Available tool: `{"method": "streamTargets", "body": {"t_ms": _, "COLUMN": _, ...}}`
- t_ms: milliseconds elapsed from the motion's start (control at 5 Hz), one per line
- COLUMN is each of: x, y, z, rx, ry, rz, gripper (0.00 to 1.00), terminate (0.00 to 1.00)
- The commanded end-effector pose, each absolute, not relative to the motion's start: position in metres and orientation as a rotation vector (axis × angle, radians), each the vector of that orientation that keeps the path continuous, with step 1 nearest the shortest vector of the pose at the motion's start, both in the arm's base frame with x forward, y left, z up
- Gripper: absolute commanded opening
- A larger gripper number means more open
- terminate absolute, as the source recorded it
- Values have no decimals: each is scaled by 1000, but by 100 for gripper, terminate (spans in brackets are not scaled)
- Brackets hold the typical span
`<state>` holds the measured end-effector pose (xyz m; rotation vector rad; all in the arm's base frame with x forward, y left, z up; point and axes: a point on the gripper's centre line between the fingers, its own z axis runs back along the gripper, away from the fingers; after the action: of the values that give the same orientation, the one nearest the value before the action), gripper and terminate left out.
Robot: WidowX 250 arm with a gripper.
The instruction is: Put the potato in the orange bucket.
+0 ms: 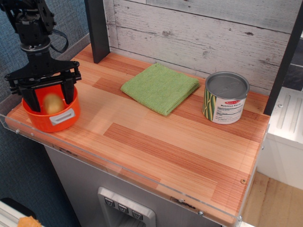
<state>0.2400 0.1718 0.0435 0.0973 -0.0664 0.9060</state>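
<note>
can (226,97): label text too small to read
orange bucket (51,113): potato (53,103) inside
gripper (49,98): fingers spread, released, straddling potato

My black gripper (51,97) framed a pale yellow potato (53,103) in the bright orange bucket (52,118); cloth (160,88) green, can (226,98) silver with striped label.

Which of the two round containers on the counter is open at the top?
The orange bucket at the left edge, its wide mouth holding the potato. The tin can on the right has its lid on.
</note>
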Motion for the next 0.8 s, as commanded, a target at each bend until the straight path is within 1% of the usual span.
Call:
{"method": "streamTargets", "body": {"t_ms": 0, "x": 239, "y": 178, "z": 74, "rx": 108, "ry": -138, "rz": 918, "gripper": 100, "terminate": 0}}
{"method": "streamTargets", "body": {"t_ms": 200, "x": 240, "y": 175, "z": 92, "rx": 105, "ry": -167, "rz": 924, "gripper": 100, "terminate": 0}}
{"method": "streamTargets", "body": {"t_ms": 400, "x": 243, "y": 163, "z": 111, "rx": 85, "ry": -215, "rz": 890, "gripper": 100, "terminate": 0}}
{"method": "streamTargets", "body": {"t_ms": 600, "x": 248, "y": 134, "z": 126, "rx": 47, "ry": -242, "rz": 786, "gripper": 100, "terminate": 0}}
